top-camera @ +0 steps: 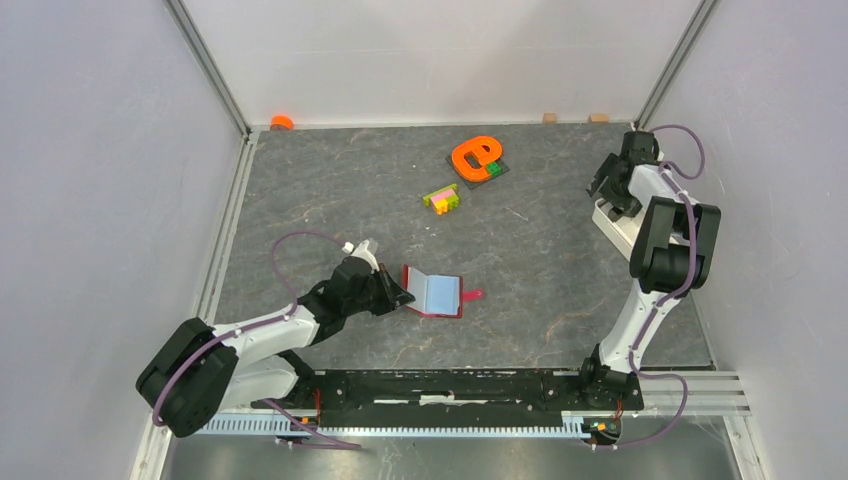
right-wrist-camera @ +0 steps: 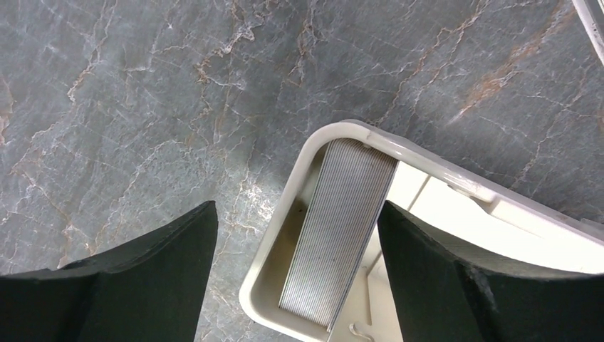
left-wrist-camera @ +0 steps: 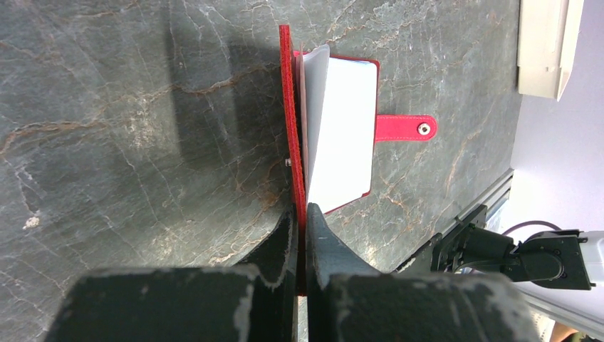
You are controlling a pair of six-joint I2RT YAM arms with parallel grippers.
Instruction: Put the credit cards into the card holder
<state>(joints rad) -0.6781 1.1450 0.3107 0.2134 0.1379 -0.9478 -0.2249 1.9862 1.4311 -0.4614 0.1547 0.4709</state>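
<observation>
**Card holder pinned open at left; right gripper spread over the card stack.**
The left gripper [left-wrist-camera: 300, 214] is clenched on the raised red cover of the card holder [left-wrist-camera: 349, 128]. The holder lies open on the tabletop [right-wrist-camera: 142, 107] close to the left arm, with its light-blue inside exposed and its snap tab [left-wrist-camera: 404, 127] flat to one side. Judged purpose: to keep the sleeves accessible and stop the holder sliding. Farther off, at the right edge, the right gripper [right-wrist-camera: 295, 214] hangs released, jaws wide on either side of the end of a white tray [right-wrist-camera: 399, 153]. The credit cards [right-wrist-camera: 342, 221] stand edge-on in a stack inside the tray. Judged: lining up a pick. Toy bricks [top-camera: 441, 198] lie beyond, uninvolved.
</observation>
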